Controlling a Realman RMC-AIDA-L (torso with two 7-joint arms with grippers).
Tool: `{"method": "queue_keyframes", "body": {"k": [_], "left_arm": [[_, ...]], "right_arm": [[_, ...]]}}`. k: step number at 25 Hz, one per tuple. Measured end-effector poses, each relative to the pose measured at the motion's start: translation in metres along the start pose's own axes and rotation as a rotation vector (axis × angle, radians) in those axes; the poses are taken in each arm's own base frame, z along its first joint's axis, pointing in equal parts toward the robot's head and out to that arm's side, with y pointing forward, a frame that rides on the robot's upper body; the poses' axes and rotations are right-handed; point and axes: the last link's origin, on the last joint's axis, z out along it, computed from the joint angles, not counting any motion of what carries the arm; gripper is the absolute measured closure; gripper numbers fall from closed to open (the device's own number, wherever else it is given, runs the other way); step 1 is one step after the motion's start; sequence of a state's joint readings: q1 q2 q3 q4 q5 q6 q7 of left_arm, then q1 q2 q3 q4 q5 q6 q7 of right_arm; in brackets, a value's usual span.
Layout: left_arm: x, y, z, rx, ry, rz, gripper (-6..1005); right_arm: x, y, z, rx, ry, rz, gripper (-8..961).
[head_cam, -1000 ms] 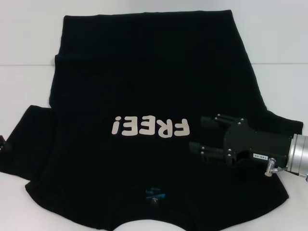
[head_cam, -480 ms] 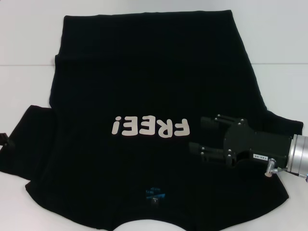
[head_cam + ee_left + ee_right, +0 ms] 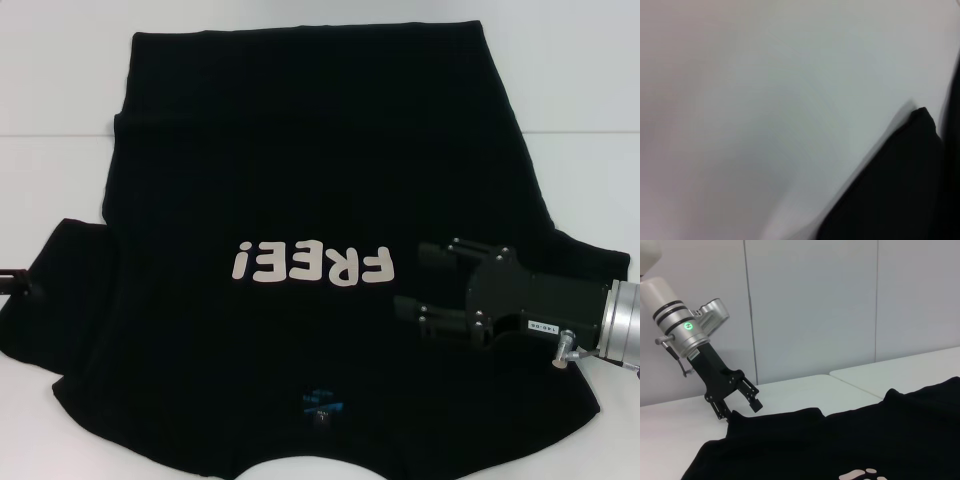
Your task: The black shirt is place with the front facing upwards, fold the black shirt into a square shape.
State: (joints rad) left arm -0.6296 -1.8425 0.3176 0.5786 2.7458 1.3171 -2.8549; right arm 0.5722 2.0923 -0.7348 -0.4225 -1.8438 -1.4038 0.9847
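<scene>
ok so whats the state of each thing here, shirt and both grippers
black shirt: spread flat on the white table, front up, cream lettering showing, not folded into a square
left gripper: open, at the shirt's left sleeve edge, one finger down by the cloth
right gripper: open, over the shirt's right side beside the lettering, holding nothing

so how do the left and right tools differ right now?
Place: the left tool is at the edge of the black shirt, by the left sleeve; the right tool hovers over the shirt's front, just right of the FREE! lettering.
Pose: the left tool points steeply down at the cloth; the right lies nearly level, pointing toward the lettering.
Shared: both are black two-finger tools on silver wrists, both open, holding nothing.
</scene>
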Motion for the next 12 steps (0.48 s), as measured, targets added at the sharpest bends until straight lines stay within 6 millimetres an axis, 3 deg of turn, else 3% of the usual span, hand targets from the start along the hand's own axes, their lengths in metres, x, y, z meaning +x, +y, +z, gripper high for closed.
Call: {"method": "queue_keyframes", "body": {"k": [12], "left_arm": [[-0.0011, 0.0086, 0.0044, 0.043, -0.027, 0.078, 168]], "right_arm": [[0.0002, 0.0, -0.0003, 0.001, 0.0, 0.0, 146]]}}
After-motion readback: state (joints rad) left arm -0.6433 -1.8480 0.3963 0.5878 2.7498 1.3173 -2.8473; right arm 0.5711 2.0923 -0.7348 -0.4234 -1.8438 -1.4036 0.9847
